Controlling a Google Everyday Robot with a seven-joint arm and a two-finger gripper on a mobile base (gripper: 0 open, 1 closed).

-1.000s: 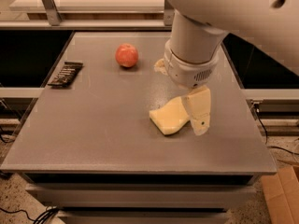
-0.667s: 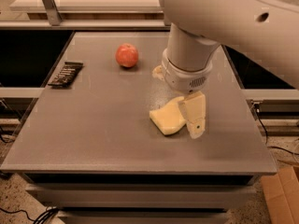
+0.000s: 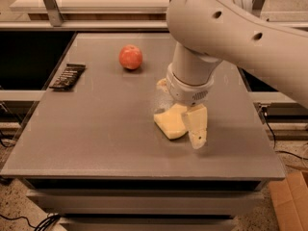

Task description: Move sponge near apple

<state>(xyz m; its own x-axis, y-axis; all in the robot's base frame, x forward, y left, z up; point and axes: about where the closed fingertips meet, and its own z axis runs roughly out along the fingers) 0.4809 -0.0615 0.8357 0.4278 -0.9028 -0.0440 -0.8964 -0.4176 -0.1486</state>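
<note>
The pale yellow sponge [image 3: 170, 122] lies flat on the grey table [image 3: 96, 129], right of centre. My gripper [image 3: 180, 110] hangs straight down over it, low at the table surface and open. One cream finger [image 3: 197, 128] stands at the sponge's right front edge. The other finger [image 3: 161, 84] shows just behind the sponge, mostly hidden by the wrist. The back part of the sponge is hidden under the wrist. The red-orange apple [image 3: 130, 57] sits apart at the back of the table, to the left of and behind the sponge.
A dark flat packet [image 3: 67, 76] lies near the table's left edge. The big white arm [image 3: 231, 28] reaches in from the upper right over the table's right half. A cardboard box [image 3: 291, 201] stands on the floor at the lower right.
The arm has shifted a little to the left over the sponge and the near finger has closed in on its right edge. The sponge and the apple have stayed in place.
</note>
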